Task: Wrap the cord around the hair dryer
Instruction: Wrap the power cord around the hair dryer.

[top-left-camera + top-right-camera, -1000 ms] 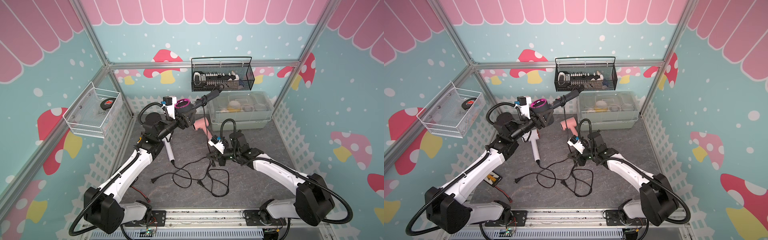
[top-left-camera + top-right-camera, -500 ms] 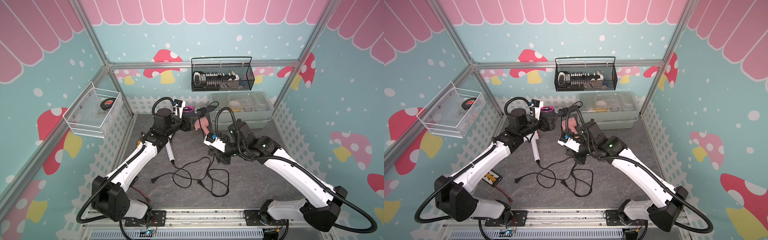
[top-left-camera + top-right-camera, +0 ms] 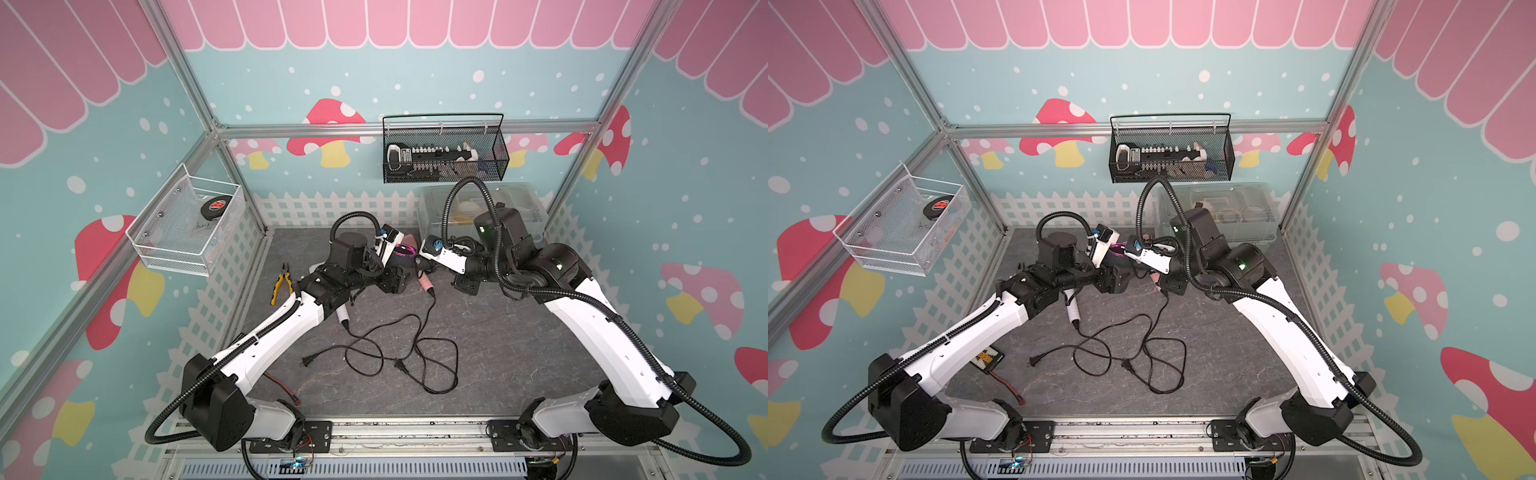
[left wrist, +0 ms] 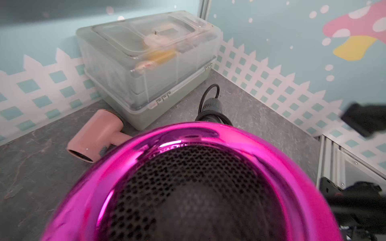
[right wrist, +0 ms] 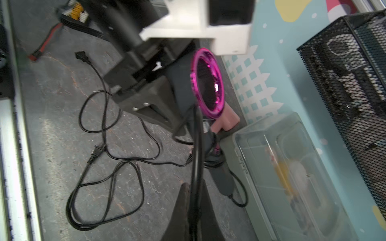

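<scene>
Clamped on the black body of the hair dryer, my left fingers hold it near the middle of the desk's back edge. Its magenta ring fills my left wrist view, and the grey handle points toward the back right corner. My right fingers are pressed together on the cord, just to the right of the dryer. The strand runs from them down to the dryer and bends to the handle, where a turn of it shows.

Yellow-handled pliers lie near the left edge. The handle of a white hair dryer pokes out from under my left arm. Loose cords sprawl in tangled loops across the middle of the desk, with two plugs among them; I cannot tell which loop belongs to which appliance. A pink hair dryer lies by the back edge, touching a clear lidded box in the back right corner. A black mesh basket hangs on the back wall.
</scene>
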Controlling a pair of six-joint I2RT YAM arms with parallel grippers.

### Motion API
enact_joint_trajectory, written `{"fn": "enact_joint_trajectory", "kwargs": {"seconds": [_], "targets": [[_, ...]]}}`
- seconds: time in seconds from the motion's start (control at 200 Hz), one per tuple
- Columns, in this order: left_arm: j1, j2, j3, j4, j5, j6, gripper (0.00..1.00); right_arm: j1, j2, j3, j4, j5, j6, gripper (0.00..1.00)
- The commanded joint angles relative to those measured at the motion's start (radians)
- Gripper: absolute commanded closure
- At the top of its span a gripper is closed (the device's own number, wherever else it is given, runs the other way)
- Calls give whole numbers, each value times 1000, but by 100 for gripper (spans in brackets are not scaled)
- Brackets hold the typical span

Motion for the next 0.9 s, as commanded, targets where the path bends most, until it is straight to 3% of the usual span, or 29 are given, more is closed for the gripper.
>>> {"fn": "enact_joint_trajectory", "kwargs": {"seconds": [0.0,0.12,0.39,0.72,0.895], "targets": [[-9,-65,-11,26,127,46,100,-46,35,60,-35,47,-76,100],[-19,-79,-23,15,211,67,100,-101,86,103,-46,36,-107,100],[-56,-84,-17,-10,384,96,100,-266,195,125,-39,-133,-154,100],[-78,-123,-11,0,459,101,100,-443,304,47,11,-481,-145,100],[-41,-132,-36,129,534,0,100,-522,300,-95,103,-696,-126,100]]}}
